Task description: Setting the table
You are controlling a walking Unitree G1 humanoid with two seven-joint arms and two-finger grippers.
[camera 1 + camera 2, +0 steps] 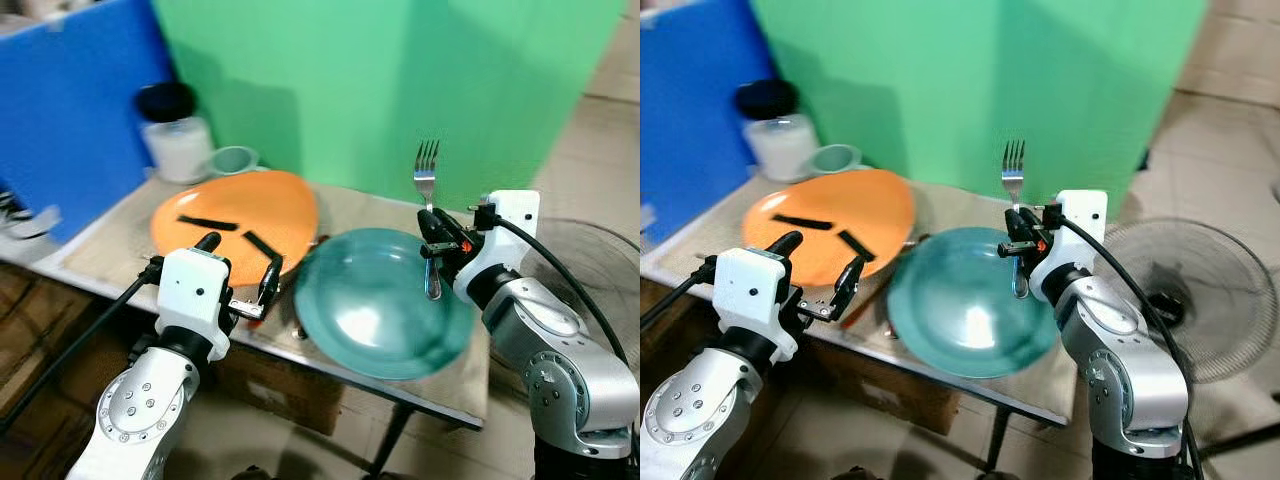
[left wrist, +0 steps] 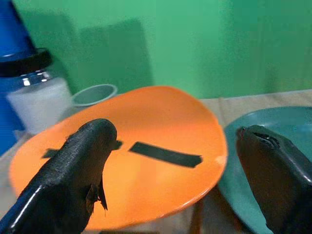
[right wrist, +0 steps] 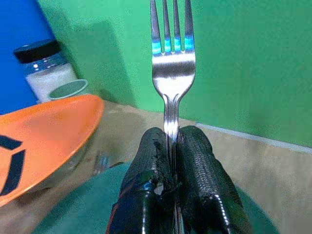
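Two plates sit on the table (image 1: 120,245): orange plate (image 1: 235,215) and teal plate (image 1: 385,310). Right gripper (image 3: 170,146) pinches the fork (image 1: 427,170) upright above the teal plate's far rim. Left gripper (image 1: 240,270) hovers spread near the orange plate. Lower the fork flat beside the plate, then release.

An orange plate (image 1: 233,221) bears black stripes beside a teal plate (image 1: 380,310), with a silver fork (image 1: 427,172) before a green backdrop (image 1: 400,80).
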